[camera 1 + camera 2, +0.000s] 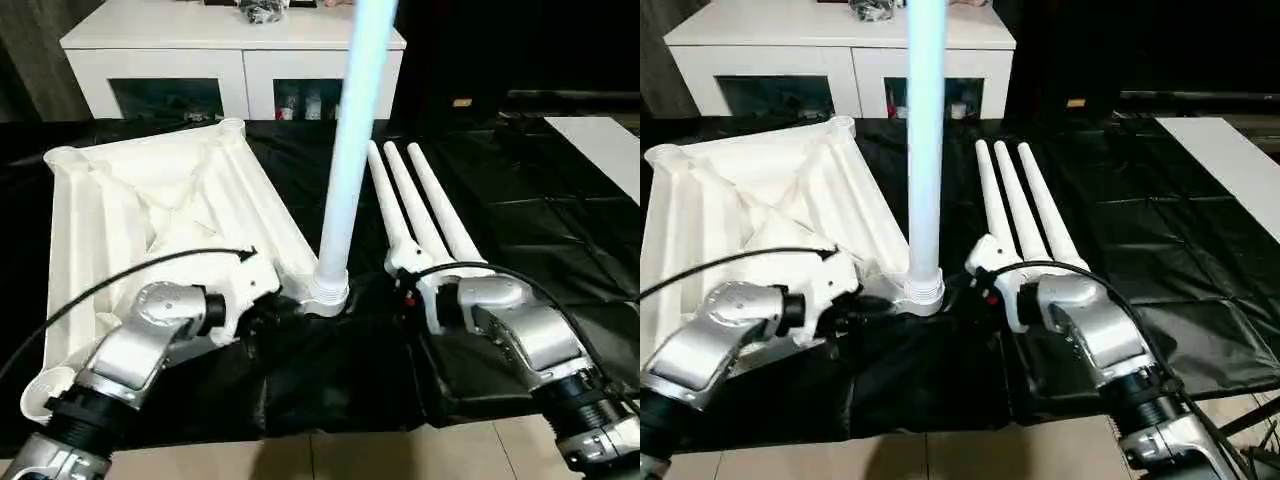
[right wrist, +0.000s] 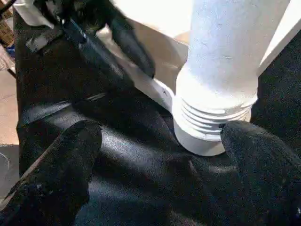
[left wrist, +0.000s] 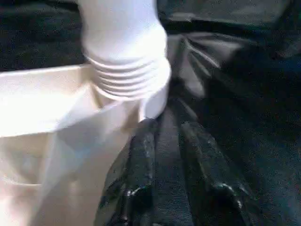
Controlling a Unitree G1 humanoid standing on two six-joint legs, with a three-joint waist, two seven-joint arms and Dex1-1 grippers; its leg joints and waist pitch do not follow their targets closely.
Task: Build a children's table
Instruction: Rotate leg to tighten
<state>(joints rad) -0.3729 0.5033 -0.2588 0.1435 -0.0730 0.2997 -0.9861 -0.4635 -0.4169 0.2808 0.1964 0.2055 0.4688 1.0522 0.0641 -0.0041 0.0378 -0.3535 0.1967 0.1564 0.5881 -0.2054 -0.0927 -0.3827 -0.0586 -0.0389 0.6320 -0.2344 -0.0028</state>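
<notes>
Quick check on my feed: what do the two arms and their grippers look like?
Both forearms, left and right, are rounded silver metal with ribbed black collars nearer the camera. A thin black cable loops over each. The wrist housings are white; each gripper, like the left gripper, has two glossy black fingers.

Tabletop (image 1: 150, 200) lies left on the worktop (image 1: 560, 230) — one leg (image 1: 350, 150) upright in its near-right corner, three legs (image 1: 425, 210) flat beside it.

One tabletop (image 1: 150, 200). Four legs: one upright (image 1: 350, 150) in a corner socket, three lying (image 1: 420, 210) side by side. One cabinet (image 1: 230, 60). Two pincers, left (image 1: 275, 305) and right (image 1: 405, 285).
</notes>
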